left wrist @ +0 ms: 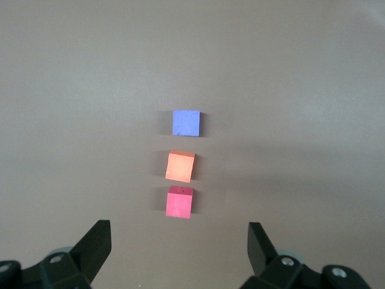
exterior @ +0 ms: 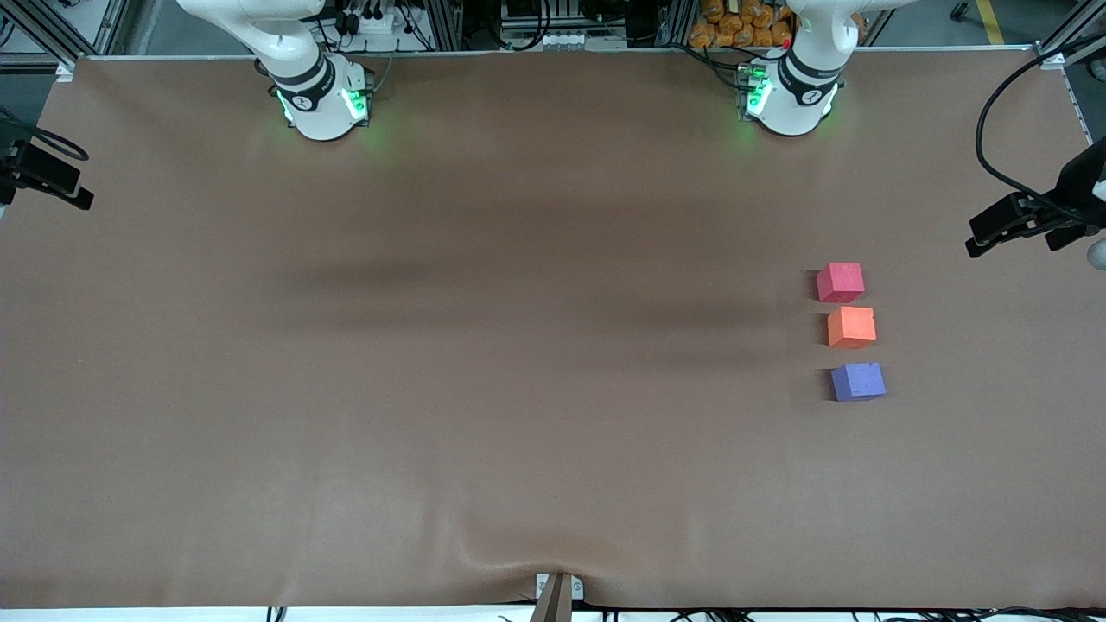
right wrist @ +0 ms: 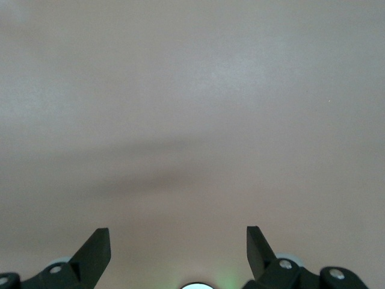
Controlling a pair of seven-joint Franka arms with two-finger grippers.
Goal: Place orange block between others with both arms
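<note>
- My left gripper (left wrist: pixel 178 241) hung high over the brown table (exterior: pixel 484 345), fingers spread wide apart and holding nothing.
- Below and ahead of those fingers lay three foam cubes in one short row, toward my left arm's end of the table.
- The pinkish-red cube (left wrist: pixel 179 201) (exterior: pixel 840 282) lay closest to my left gripper's fingertips, just ahead of the gap between them.
- The orange block (left wrist: pixel 180 165) (exterior: pixel 851 326) sat between the other two, just beside each, with a thin gap on either side.
- The blue-purple cube (left wrist: pixel 186 123) (exterior: pixel 858 381) ended the row, nearest the front camera.
- Nothing stood between my left gripper and the cubes.
- My right gripper (right wrist: pixel 178 241) waited over bare table, fingers likewise wide apart and empty.
- Only soft shadows crossed the cloth under it.
</note>
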